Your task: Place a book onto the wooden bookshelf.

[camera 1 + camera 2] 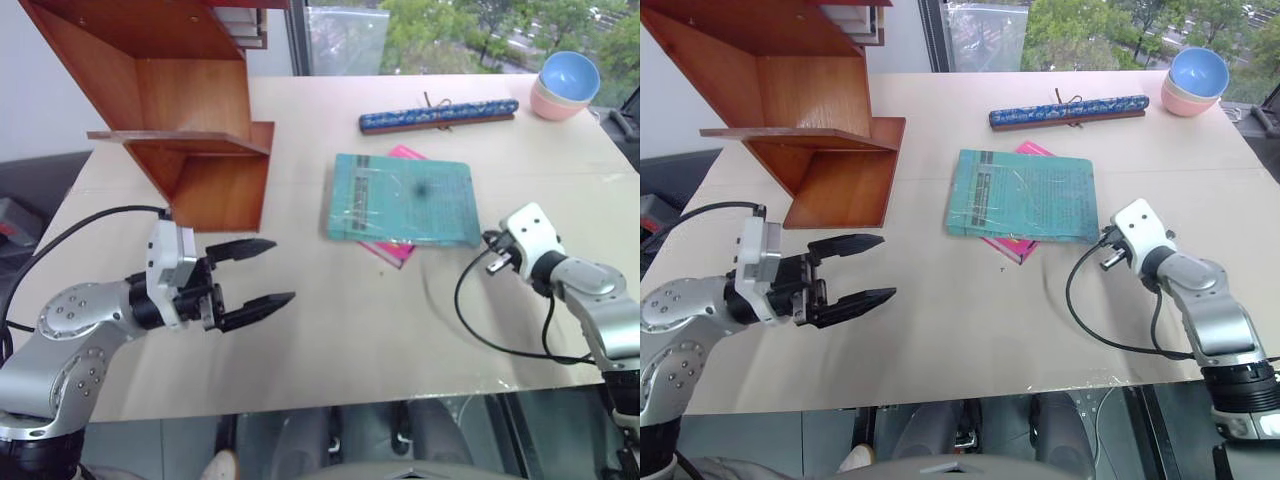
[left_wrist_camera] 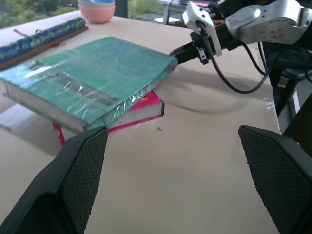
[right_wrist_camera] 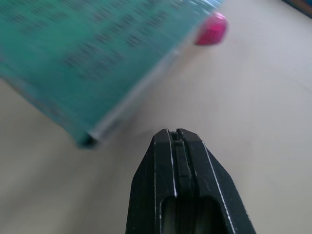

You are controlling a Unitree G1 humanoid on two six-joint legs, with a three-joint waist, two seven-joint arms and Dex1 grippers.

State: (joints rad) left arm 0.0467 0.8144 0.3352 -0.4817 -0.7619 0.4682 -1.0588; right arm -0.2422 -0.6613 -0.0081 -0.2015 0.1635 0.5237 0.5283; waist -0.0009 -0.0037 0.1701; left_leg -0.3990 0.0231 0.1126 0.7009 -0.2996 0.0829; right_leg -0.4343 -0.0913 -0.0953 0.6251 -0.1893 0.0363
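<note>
Book: the teal-green book (image 1: 403, 198) lies flat at centre frame of the left eye view, stacked on a pink book (image 1: 400, 248) whose corners show beyond its upper and lower edges.
Bookshelf: the wooden bookshelf (image 1: 190, 120) fills the upper left of the frame; its lower board stands on the table (image 1: 350, 330), well apart from the book's left edge.
Left gripper: the left gripper (image 1: 245, 280), lower left of the frame, has its two fingers spread wide with nothing between them; bare tabletop separates it from the book.
Right gripper: the right gripper (image 3: 178, 141), at the right of the frame, has its fingers pressed together on nothing; its tips sit just beside the book's lower right corner; contact cannot be told.
Far edge: a blue patterned scroll (image 1: 438, 114) lies beyond the book; stacked bowls (image 1: 565, 85) occupy the upper right corner.
Open room: the near half of the table is bare.
</note>
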